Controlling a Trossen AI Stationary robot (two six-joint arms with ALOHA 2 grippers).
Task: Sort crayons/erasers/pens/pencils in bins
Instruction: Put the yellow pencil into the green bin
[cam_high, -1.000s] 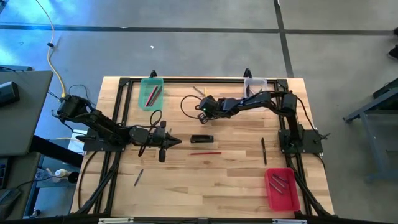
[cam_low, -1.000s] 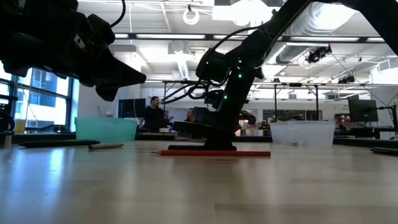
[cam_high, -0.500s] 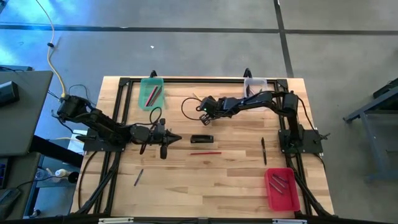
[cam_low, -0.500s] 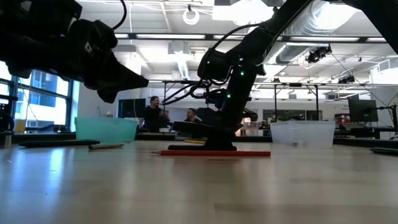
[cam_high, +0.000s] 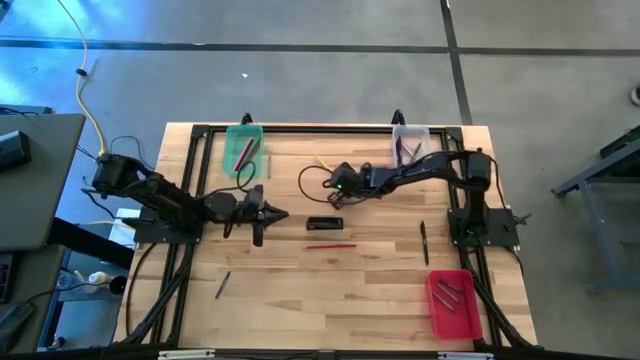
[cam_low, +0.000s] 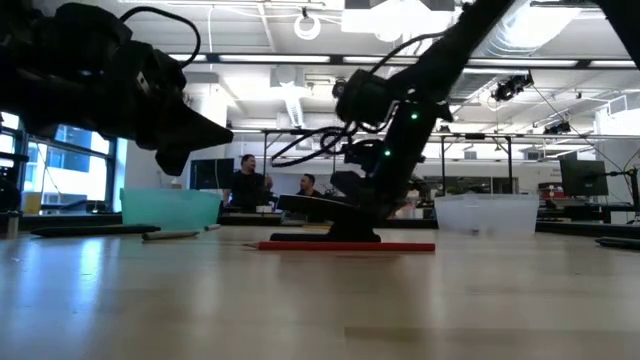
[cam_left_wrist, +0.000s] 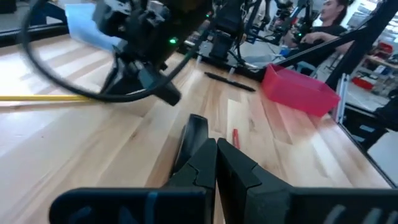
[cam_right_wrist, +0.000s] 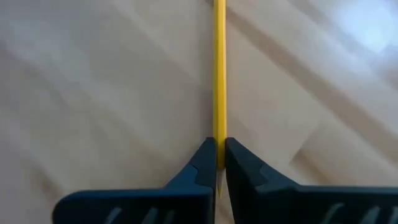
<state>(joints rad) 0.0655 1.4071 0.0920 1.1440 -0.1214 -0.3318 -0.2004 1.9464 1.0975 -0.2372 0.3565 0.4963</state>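
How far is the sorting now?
Done: pencils lie in the green bin, pens in the red bin. In hand: the right gripper is shut on a yellow pencil. Left: a red pencil, two pens.

Yellow pencil (cam_right_wrist: 219, 74) runs off the right wrist view's edge

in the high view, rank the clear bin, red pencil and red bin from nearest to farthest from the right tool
From the right tool, shut on the yellow pencil:
1. Red pencil, on the table's middle just in front of it.
2. Clear bin, at the far edge, to its right.
3. Red bin, near right corner.
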